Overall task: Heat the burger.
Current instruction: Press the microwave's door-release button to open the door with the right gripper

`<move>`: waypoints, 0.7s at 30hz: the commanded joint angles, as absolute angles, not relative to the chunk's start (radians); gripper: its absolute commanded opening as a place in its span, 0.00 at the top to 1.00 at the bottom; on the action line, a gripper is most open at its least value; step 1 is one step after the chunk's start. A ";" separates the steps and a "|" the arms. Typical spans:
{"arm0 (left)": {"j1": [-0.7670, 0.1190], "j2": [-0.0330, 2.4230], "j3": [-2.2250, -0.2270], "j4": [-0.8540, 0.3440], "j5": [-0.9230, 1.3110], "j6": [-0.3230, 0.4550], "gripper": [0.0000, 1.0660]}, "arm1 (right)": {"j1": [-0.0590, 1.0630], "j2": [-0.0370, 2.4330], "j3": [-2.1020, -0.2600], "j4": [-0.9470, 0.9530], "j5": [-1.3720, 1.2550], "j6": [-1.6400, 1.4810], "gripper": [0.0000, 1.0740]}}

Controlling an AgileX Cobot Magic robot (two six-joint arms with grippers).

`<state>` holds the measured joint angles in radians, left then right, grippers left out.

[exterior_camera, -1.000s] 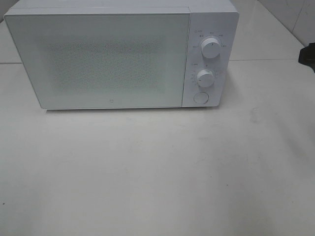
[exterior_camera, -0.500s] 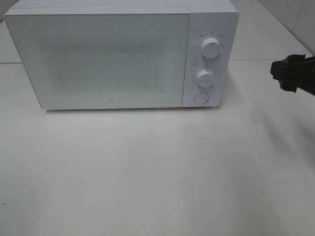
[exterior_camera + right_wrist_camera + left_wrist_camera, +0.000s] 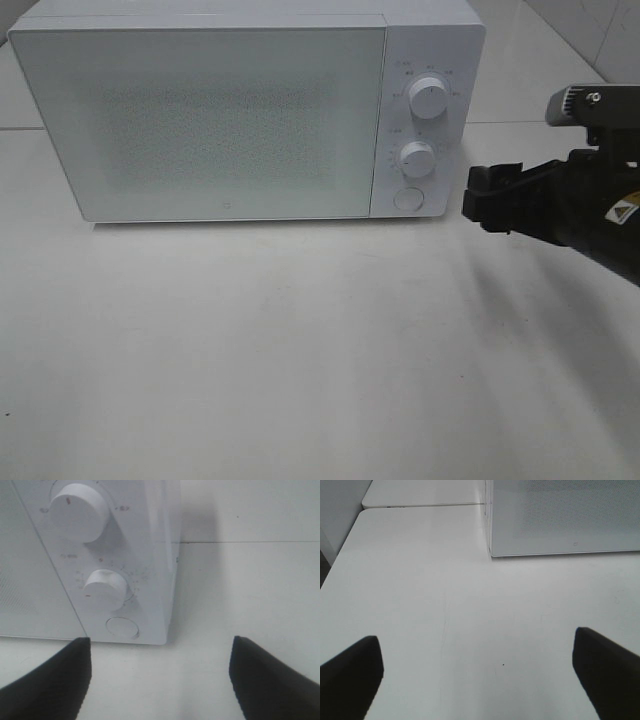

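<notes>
The burger is out of view in every frame. A white microwave point(image 3: 230, 110) stands at the back of the table with its door shut; what is inside is hidden. My right gripper point(image 3: 478, 198) hovers open just right of the control panel, a little apart from it. In the right wrist view my right gripper point(image 3: 160, 675) has nothing between its fingers, and the round door button point(image 3: 122, 627) lies ahead, below the lower knob point(image 3: 105, 590). My left gripper point(image 3: 477, 675) shows only in its own wrist view, open and empty over bare table, near the microwave's point(image 3: 560, 515) left front corner.
The upper knob point(image 3: 428, 97) and lower knob point(image 3: 417, 158) stand out from the panel. The white table point(image 3: 300, 340) stretches in front of the microwave. A tiled wall point(image 3: 600, 30) rises at the back right.
My right arm has come in from the right edge and moved left toward the microwave's control panel. The microwave and the left gripper have not changed.
</notes>
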<state>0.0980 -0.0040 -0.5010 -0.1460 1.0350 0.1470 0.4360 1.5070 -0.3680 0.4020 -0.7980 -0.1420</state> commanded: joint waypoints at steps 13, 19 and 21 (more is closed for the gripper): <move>0.100 -0.028 -0.499 -0.146 1.033 0.149 0.08 | 0.706 1.615 -0.367 0.779 -0.961 -0.260 0.30; 0.100 -0.028 -0.499 -0.146 1.033 0.149 0.08 | 0.737 1.622 -0.367 0.802 -0.964 -0.231 0.30; 0.100 -0.028 -0.499 -0.146 1.033 0.149 0.08 | 0.737 1.622 -0.367 0.826 -0.964 -0.131 0.30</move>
<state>0.0980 -0.0040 -0.5010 -0.1460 1.0350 0.1470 0.7330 1.6220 -0.3660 0.8040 -0.9530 -0.2110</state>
